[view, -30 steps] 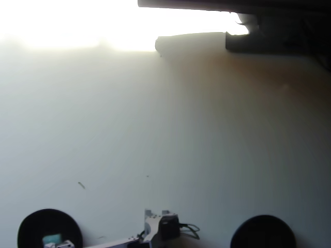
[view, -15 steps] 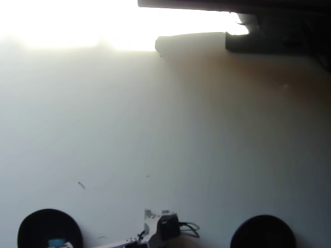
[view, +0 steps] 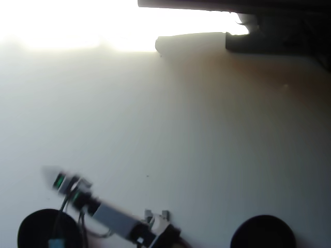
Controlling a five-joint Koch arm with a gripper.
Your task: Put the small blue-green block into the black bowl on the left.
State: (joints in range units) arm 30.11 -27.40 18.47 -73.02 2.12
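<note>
In the overhead view, start at the bottom edge. The black bowl (view: 39, 227) sits at the lower left, partly cut by the frame. The small blue-green block (view: 56, 242) lies inside it, near its lower rim.

A matching second black bowl (view: 262, 232) sits at the lower right, well apart from the first.

Between the two bowls, the arm (view: 116, 219) rises from its base at the bottom centre and extends up and to the left, passing just beside the upper right of the black bowl.

The end effector (view: 51, 176) is at the arm's far tip, above the black bowl in the picture. It is motion-blurred; you cannot tell how far it is open or whether it holds anything.

Beyond it, the pale counter (view: 196, 144) runs up to an overexposed white area.
</note>
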